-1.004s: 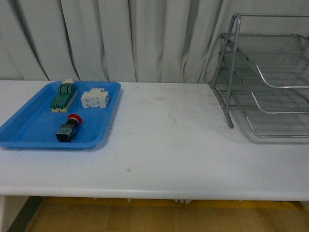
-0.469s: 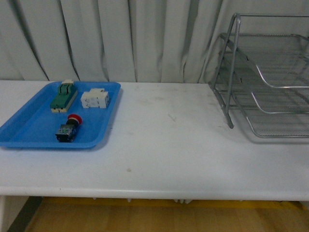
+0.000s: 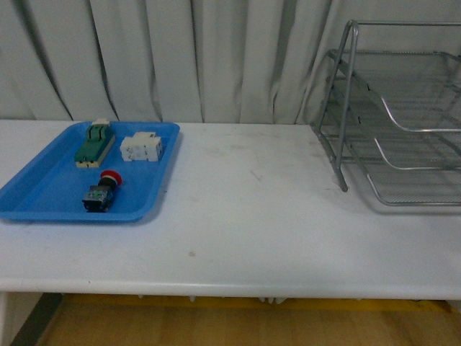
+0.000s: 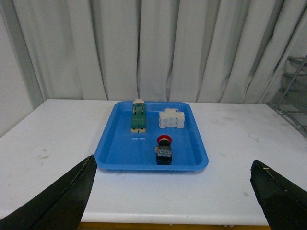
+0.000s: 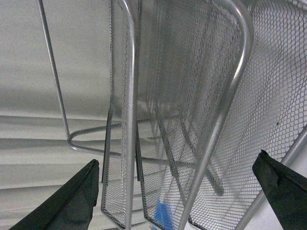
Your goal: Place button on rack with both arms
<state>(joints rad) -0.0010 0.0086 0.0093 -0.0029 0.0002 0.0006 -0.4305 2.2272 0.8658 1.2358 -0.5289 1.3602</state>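
The left jaws are spread wide and empty, aimed at the button (image 4: 164, 149), judged ready for a pickup. The right jaws, likewise spread and empty, are faced toward the rack (image 5: 129, 120), the likely receiving side. The button, a glossy round red cap on a blocky black body, is laid on its side in the smooth blue tray (image 4: 112, 151), well apart from the silver wire-mesh rack on the white desk (image 3: 252, 216).

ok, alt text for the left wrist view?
A red-capped button lies in a blue tray on a white table, with a green switch block and a white terminal block beyond it. The left pincer is open, its dark fingers in the foreground; pale curtains hang behind.
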